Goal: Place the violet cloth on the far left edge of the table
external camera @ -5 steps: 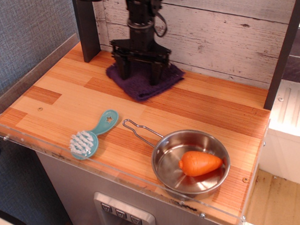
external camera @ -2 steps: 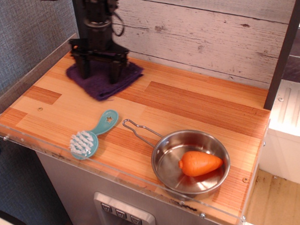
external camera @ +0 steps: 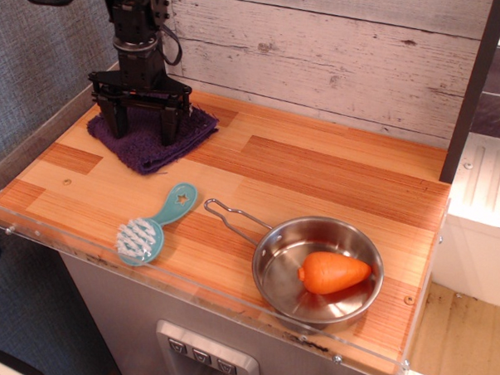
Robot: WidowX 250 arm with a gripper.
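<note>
1. Whitewashed plank wall behind, grey textured wall down the left, and below them the orange and light-brown wooden table (external camera: pixel 316 172) with its clear acrylic rim.
2. Upper left of the frame: my black gripper (external camera: pixel 142 117) stands upright over the dark purple fuzzy terry cloth (external camera: pixel 152 134), fingers spread wide and pointing straight down.
3. Both fingertips sit on or in the pile of the cloth. I cannot tell from this angle whether they pinch a fold or just press down on it, so I won't claim a hold.
4. The cloth lies flat against the back left corner of the table, close to the left rim, one corner pointing toward the middle of the frame.
5. Handling, as I judge it: soft, light, floppy and grippy on wood. It should drag along under pressure or bunch up if pinched, and nothing here will break. A fold near the middle looks the best place to take it, since an edge would let the rest trail.
6. Count: one cloth, one teal plastic brush with white bristles (external camera: pixel 152 226) at lower left, one round steel pan with a wire handle (external camera: pixel 316 272) at lower centre, and one orange toy carrot (external camera: pixel 334 272) lying inside that pan.
7. Placement looks nearly there.
</note>
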